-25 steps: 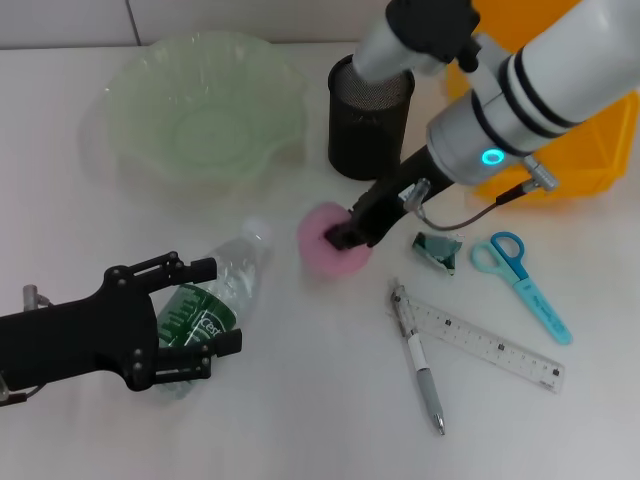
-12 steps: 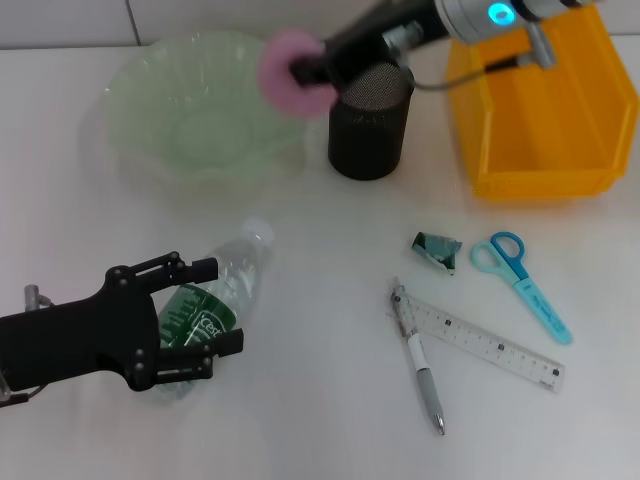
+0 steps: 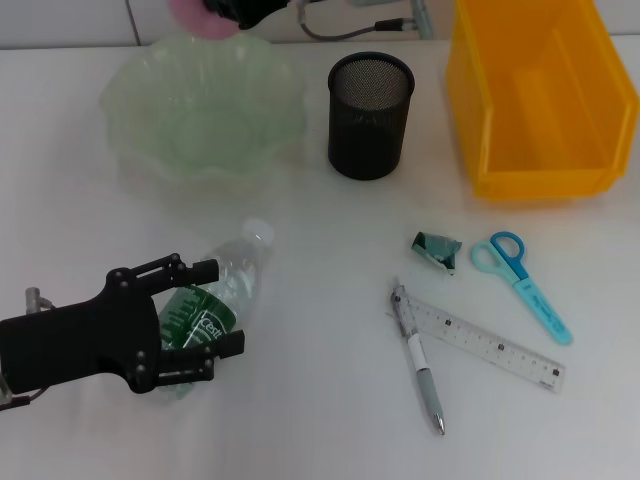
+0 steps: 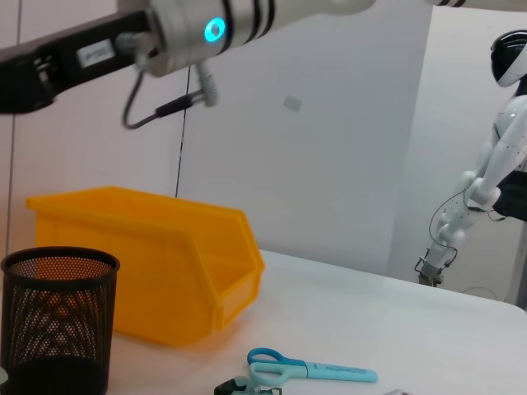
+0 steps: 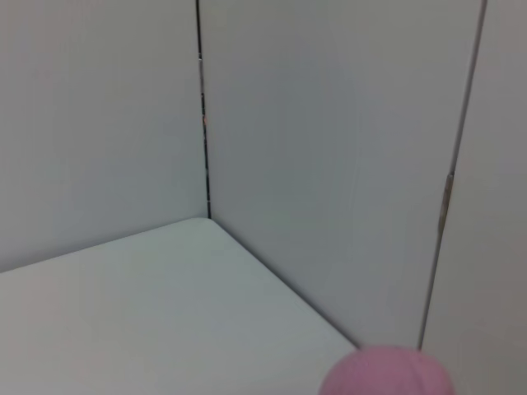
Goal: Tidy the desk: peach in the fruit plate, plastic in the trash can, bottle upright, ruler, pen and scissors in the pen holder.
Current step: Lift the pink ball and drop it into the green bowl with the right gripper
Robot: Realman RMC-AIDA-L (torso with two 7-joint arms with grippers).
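Two grippers were shown: the right gripper (image 3: 232,10) was clamped on the pink peach (image 3: 192,16) above the far rim of the green fruit plate (image 3: 205,105); the left gripper (image 3: 185,320) was spread above the lying bottle (image 3: 215,305) on the desk (image 3: 320,400).

The left tool (image 3: 190,320) sits low at the robot's near left, black fingers (image 3: 185,268) spread wide, while the right tool (image 3: 232,10) — barely in view at the far edge — hangs raised and clamped.

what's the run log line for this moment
right gripper: holds peach above fruit plate far rim | left gripper: above lying bottle
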